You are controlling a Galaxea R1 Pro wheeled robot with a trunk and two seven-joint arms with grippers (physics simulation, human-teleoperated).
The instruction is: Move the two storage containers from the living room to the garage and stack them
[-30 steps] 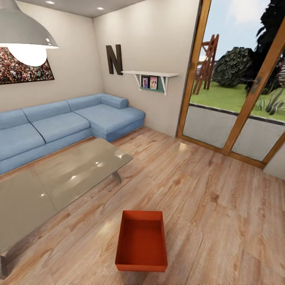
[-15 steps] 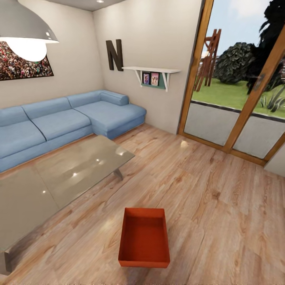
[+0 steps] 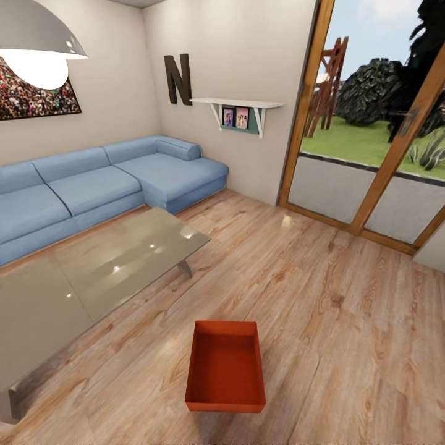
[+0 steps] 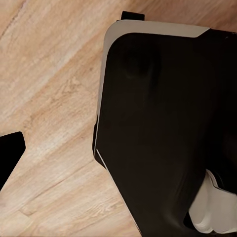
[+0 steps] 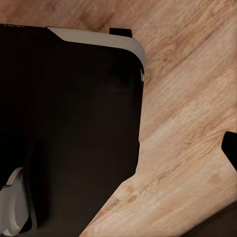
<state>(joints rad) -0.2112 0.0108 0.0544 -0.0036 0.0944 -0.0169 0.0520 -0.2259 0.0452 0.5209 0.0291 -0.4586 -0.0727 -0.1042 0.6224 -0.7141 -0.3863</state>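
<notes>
Your fingers are barely on show: in the left wrist view a dark tip (image 4: 9, 158) pokes in at the frame edge, and in the right wrist view another dark tip (image 5: 230, 148) does the same, so you cannot tell how wide either gripper is spread, and nothing is seen held in either. Next to each tip is the robot's own black and white body (image 4: 163, 128), and beneath it the wood floor (image 5: 187, 98), which suggests both arms are tucked low against the base. Well out ahead of them, in the head view, one bin (image 3: 225, 366) sits open side up on the planks, nothing inside it, roughly centred in front of you. Left of it and a little farther off is the glass table (image 3: 99, 272), its near corner pointing towards the bin; beyond that the sofa (image 3: 99, 185), and off to the right the glass doors (image 3: 371, 123). The second bin cannot be made out here. The likely trouble from here is the reach: the bin is on the floor and its walls are thin, so a pinch on a single rim may tip or spill it, and driving in too far may nudge it along the planks. Swing wide to the left and you risk clipping the table leg (image 3: 183, 269).
</notes>
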